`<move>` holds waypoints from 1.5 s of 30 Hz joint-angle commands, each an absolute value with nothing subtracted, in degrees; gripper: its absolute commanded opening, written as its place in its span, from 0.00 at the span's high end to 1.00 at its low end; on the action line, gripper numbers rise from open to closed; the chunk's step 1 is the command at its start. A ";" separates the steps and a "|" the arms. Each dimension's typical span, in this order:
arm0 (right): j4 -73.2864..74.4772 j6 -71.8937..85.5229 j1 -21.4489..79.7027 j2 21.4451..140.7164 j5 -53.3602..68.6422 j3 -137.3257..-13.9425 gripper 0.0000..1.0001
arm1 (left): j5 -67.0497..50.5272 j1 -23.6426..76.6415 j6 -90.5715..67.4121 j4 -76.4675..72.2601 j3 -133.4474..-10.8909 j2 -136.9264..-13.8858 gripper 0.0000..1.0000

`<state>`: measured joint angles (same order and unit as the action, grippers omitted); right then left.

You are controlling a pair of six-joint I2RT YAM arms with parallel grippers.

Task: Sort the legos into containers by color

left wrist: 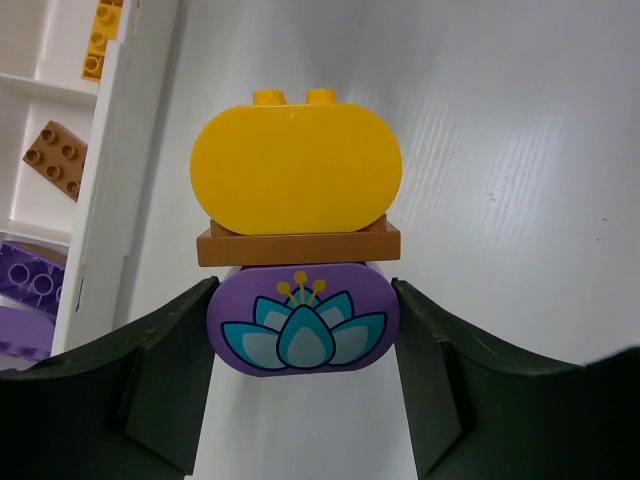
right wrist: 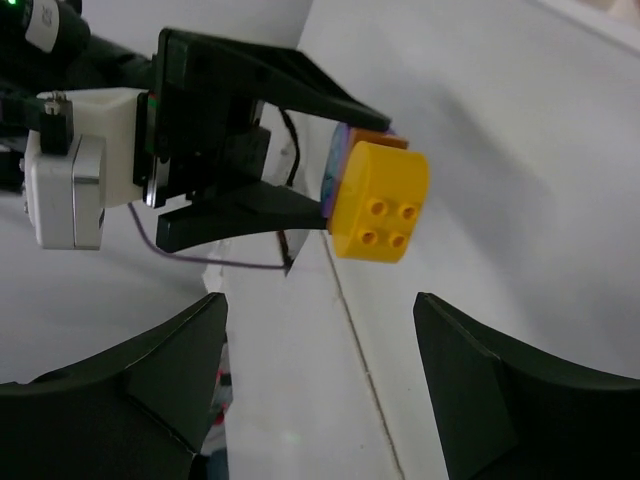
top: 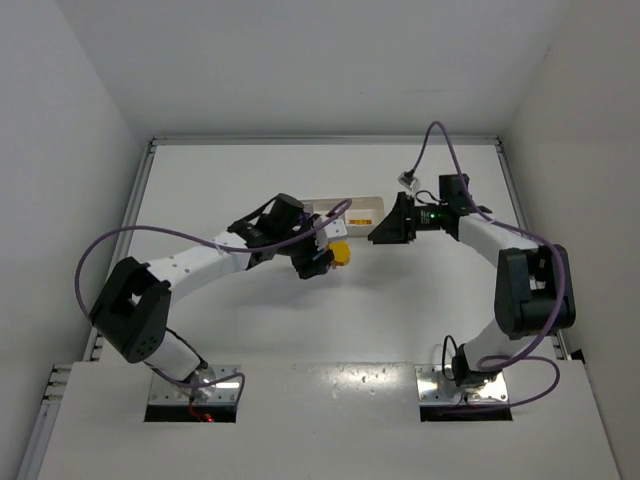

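My left gripper (top: pixel 322 256) is shut on a rounded purple lego with a teal flower (left wrist: pixel 300 322). It is the base of a stack held above the table, with a flat brown-orange plate (left wrist: pixel 298 244) and a rounded yellow lego (left wrist: pixel 296 165) on top. The stack's yellow end (top: pixel 342 254) points at my right gripper (top: pixel 384 231), which is open and empty a short way off. In the right wrist view the yellow lego (right wrist: pixel 378 203) hangs ahead of the open fingers (right wrist: pixel 180 370). The white tray (top: pixel 362 212) lies just behind both grippers, partly hidden.
In the left wrist view the tray's wall (left wrist: pixel 122 150) runs along the left. Its compartments hold a brown brick (left wrist: pixel 57 160), a yellow-orange brick (left wrist: pixel 103 35) and a purple brick (left wrist: pixel 30 282). White walls enclose the table.
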<state>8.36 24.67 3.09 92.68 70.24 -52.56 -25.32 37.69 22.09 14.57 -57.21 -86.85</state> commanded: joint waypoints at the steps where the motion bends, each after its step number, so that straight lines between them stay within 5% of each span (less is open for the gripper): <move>1: 3.69 26.02 7.11 91.85 75.59 -53.79 0.25 | -23.74 39.55 20.40 13.01 -57.74 -84.20 0.93; 28: 14.67 16.61 12.04 99.14 72.16 -60.73 0.27 | -22.68 42.36 18.19 15.73 -63.81 -82.62 0.93; 32: 14.68 16.61 11.51 98.61 72.16 -60.73 0.36 | -22.68 42.36 18.19 15.73 -63.11 -82.09 0.96; 45: 14.68 16.08 10.46 95.54 71.10 -58.54 0.44 | -21.53 41.22 18.81 16.79 -60.30 -79.63 0.96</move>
<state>15.55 17.65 10.96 98.76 70.43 -58.41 -21.56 41.54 18.79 17.65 -61.45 -82.37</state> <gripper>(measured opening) 0.565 0.693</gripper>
